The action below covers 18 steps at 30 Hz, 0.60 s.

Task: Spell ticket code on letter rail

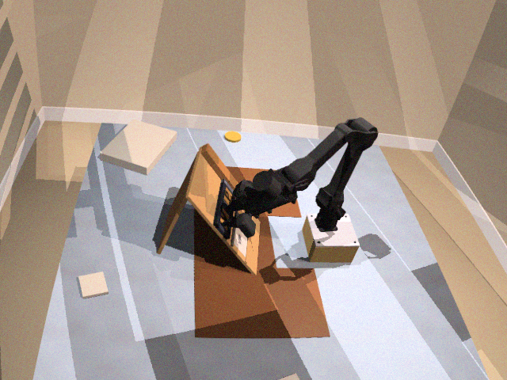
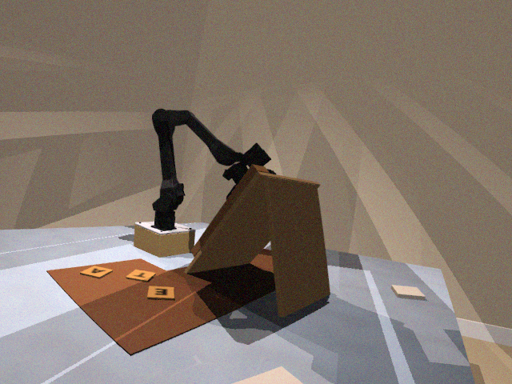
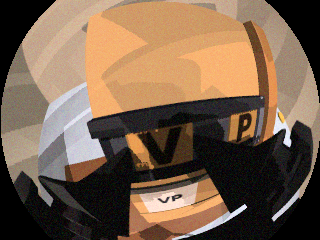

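The ticket (image 3: 170, 199) (image 1: 239, 241) reads VP. The dark rail (image 3: 175, 111) (image 1: 220, 202) runs across the tilted wooden board (image 3: 165, 60) (image 1: 204, 180) (image 2: 242, 238). The P tile (image 3: 244, 126) sits upright-reading at the rail's right end. My gripper (image 3: 161, 146) (image 1: 230, 215) is shut on the V tile (image 3: 170, 145), which reads upright in the left part of the rail. A dark stretch of rail shows between V and P, partly hidden by the right finger. The board hides the fingertips in the exterior view.
Tiles A (image 2: 96, 271), T (image 2: 141, 275) and E (image 2: 161, 292) lie on the brown mat (image 2: 124, 326) (image 1: 233, 302). A beige slab (image 1: 139, 142) and yellow disc (image 1: 232, 136) lie behind. A small beige block (image 1: 93, 284) (image 2: 408, 291) lies beyond the board.
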{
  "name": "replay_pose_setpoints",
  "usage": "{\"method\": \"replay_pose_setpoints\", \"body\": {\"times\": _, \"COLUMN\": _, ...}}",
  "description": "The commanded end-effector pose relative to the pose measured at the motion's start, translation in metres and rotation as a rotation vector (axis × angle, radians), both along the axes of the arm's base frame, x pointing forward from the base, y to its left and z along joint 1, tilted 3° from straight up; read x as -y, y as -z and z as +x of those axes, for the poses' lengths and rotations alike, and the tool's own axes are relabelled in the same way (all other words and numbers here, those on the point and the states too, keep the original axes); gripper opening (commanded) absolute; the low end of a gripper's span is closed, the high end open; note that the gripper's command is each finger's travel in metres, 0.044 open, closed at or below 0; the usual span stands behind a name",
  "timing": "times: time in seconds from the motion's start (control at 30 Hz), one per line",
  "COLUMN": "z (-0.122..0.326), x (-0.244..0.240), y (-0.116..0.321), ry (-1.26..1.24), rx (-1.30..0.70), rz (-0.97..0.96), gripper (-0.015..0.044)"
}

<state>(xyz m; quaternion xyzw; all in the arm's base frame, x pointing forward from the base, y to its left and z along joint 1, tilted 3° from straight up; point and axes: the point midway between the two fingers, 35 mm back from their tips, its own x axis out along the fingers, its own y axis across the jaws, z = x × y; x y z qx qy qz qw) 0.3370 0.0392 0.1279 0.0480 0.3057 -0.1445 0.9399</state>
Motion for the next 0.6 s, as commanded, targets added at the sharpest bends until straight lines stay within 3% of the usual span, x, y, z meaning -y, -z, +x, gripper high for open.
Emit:
{"method": "replay_pose_setpoints", "body": {"times": 0.0, "z": -0.001, "x": 0.003, "y": -0.001, "ry": -0.004, "rx": 0.003, "rz": 0.0, "gripper": 0.0}}
{"method": "replay_pose_setpoints", "body": {"times": 0.57, "z": -0.004, "x": 0.013, "y": -0.001, "ry": -0.004, "rx": 0.003, "rz": -0.002, "gripper": 0.0}}
